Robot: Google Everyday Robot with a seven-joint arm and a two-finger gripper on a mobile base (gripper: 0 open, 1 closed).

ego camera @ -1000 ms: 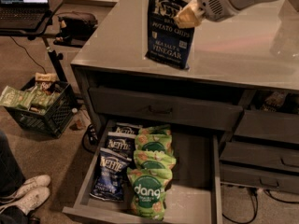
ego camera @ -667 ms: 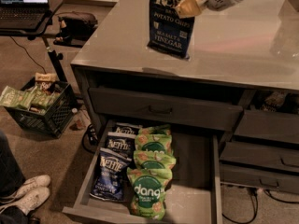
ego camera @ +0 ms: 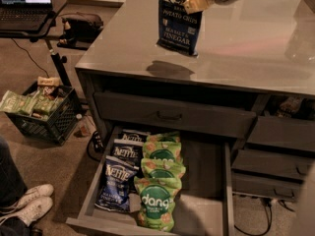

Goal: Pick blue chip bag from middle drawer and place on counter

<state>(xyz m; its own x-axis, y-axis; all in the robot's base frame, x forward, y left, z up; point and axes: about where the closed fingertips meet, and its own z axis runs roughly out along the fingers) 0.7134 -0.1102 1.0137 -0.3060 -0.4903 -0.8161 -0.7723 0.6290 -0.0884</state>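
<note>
Blue chip bag: You see the blue chip bag (ego camera: 179, 22) hanging upright over the near-left part of the counter, with its white lettering and the lighter vinegar panel facing you. Its top edge is cut off by the upper border of the view.

Bag relative to gripper: The bag hangs below and to the left of the gripper (ego camera: 197, 0). Contact is at the bag's upper right edge only, and the rest of the bag dangles free.

Gripper state: The tan fingers (ego camera: 193, 3) are pinched closed on the bag. The gripper enters from the top right, above the counter.

Counter: The counter (ego camera: 256, 48) lies beneath the bag. The bag's shadow (ego camera: 165, 69) falls on the glossy surface just below and left of the bag's lower edge. The two do not meet, so read the bag as clear of the surface.

Middle drawer: The middle drawer (ego camera: 204, 168) stands pulled out below the counter's front. Its right portion shows bare floor.

Drawer contents: Three dark Kettle bags (ego camera: 118, 178) lie along the left side and overlap each other. A row of green dang bags (ego camera: 157, 191) lies just beside them, touching.

Upper drawer front: The drawer front (ego camera: 172, 114) above, with its bar handle, is closed.

Floor, left: A dark crate (ego camera: 47, 124) holding snack bags stands well apart from the cabinet. White shoes (ego camera: 29, 205) appear at the lower left corner.
</note>
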